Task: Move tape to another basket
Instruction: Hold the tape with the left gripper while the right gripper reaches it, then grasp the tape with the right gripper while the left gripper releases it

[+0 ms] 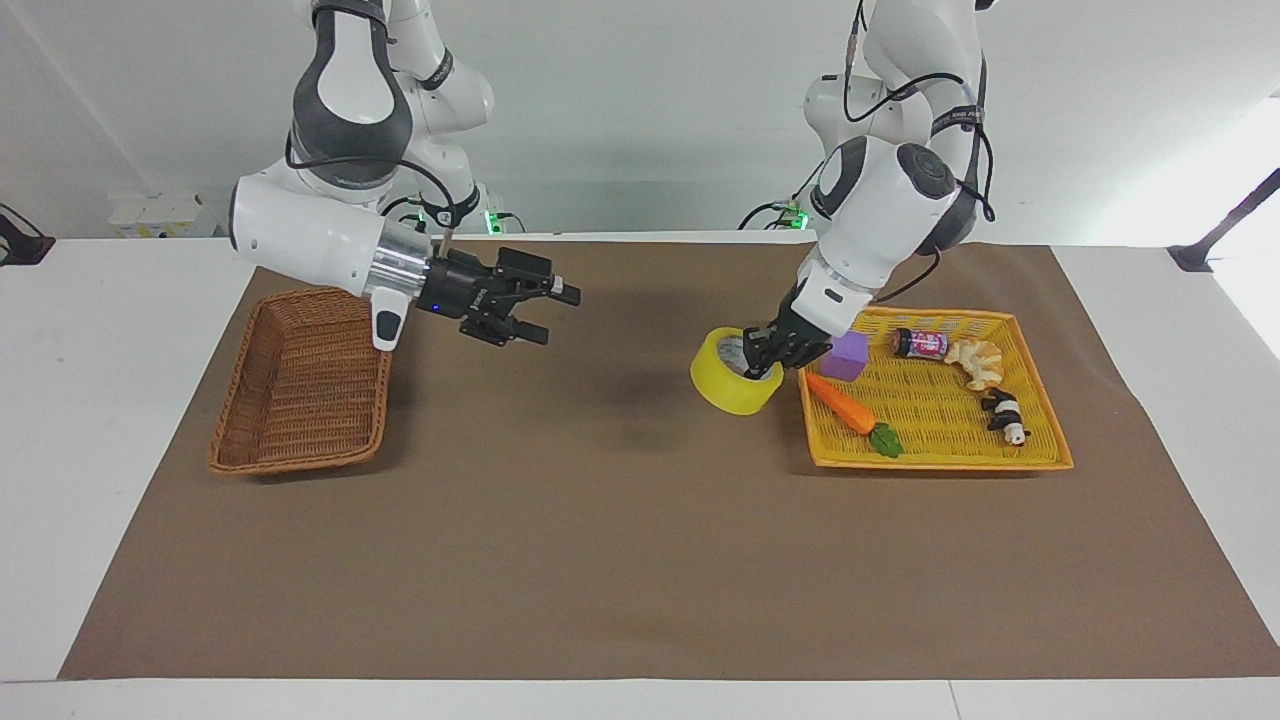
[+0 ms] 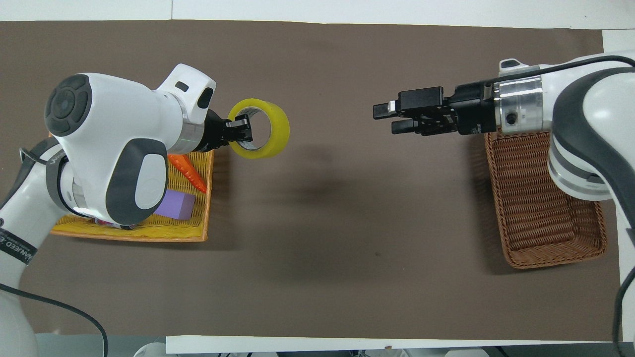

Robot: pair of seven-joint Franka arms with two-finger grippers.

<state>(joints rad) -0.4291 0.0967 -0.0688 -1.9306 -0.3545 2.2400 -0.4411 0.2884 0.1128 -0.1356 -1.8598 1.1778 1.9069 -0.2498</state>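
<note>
The tape (image 1: 737,384), a light, stiff, slick-sided roll just beside the yellow tray (image 1: 1040,462), is pinched through its wall by the left gripper (image 1: 764,351), the best hold, while the right gripper (image 1: 545,311) hovers wide-jawed over the mat (image 1: 600,560) near the basket (image 1: 300,460).

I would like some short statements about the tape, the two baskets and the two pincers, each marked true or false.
1. The left pincer grips the tape by its wall. True.
2. The tape lies inside the brown wicker basket. False: it is beside the yellow basket, outside both.
3. The right pincer holds a carrot. False: it is open and holds nothing, over the brown mat between the wicker basket and the tape.
4. A carrot and a purple block lie in the yellow basket. True.
5. The brown wicker basket has nothing in it. True.
</note>
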